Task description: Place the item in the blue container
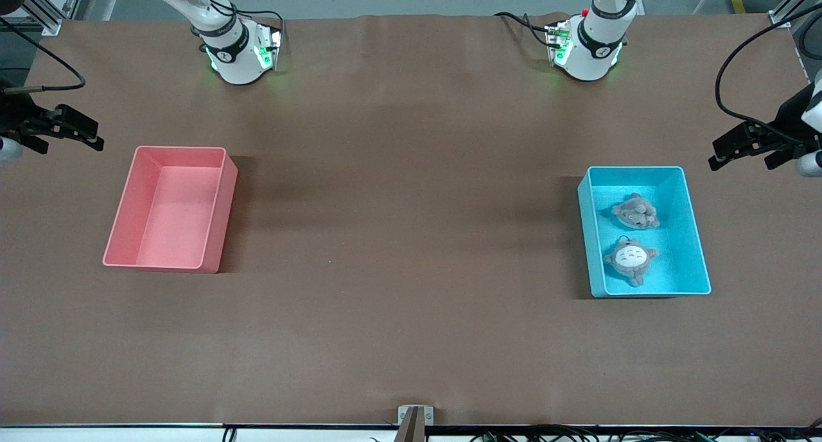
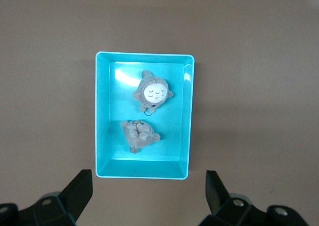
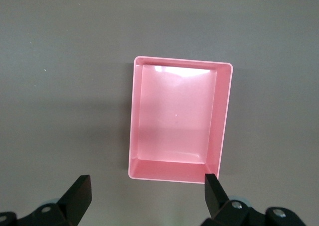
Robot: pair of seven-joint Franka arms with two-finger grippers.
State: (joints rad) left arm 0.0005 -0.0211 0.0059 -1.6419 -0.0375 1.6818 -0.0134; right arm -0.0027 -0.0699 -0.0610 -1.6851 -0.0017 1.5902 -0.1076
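Both claws wide open and empty, both plush toys lying in the blue bin.

The left claw (image 2: 149, 198) hangs high over the brown paper-covered worktop (image 1: 411, 236) just off the light blue rectangular plastic container (image 1: 697, 236); in it lie a grey plush toy with a white face (image 1: 630, 259) and a brown-grey plush toy (image 1: 636, 212), close together. The right claw (image 3: 144, 198) waits over the worktop beside the empty pink rectangular plastic bin (image 1: 218, 211), well apart. Little seems left to do; the likely slip is a needless descent catching the container's rim or lifting a toy out. Nothing blocks either claw.
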